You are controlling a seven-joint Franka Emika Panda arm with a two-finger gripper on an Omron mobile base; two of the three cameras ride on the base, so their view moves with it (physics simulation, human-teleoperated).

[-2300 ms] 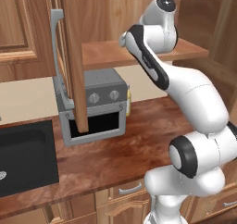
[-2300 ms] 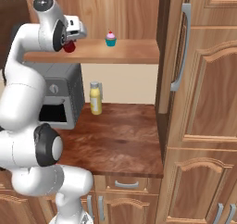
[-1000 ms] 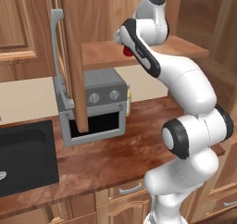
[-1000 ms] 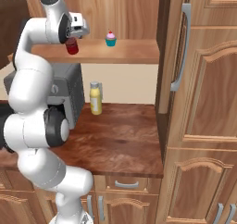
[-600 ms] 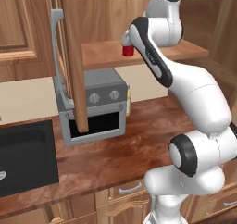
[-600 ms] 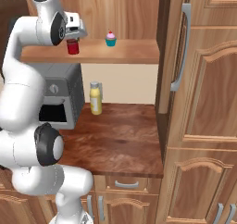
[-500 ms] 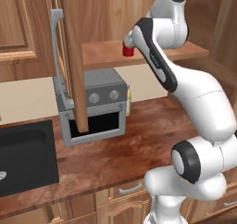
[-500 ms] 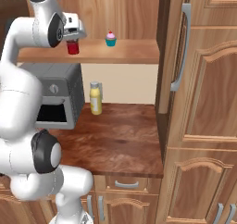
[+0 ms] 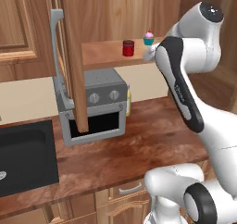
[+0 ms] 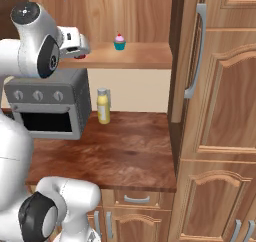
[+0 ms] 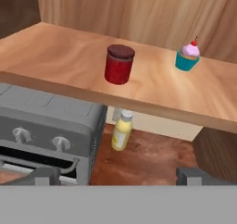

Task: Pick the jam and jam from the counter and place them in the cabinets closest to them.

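Wooden cabinet shelf (image 11: 60, 56) above the toaster oven (image 9: 99, 105) carries the red jam jar (image 11: 119, 64), upright left of the cupcake (image 11: 189, 55). Directly ahead of my gripper (image 11: 115, 177), jaws spread wide, holding nothing; it stands free.
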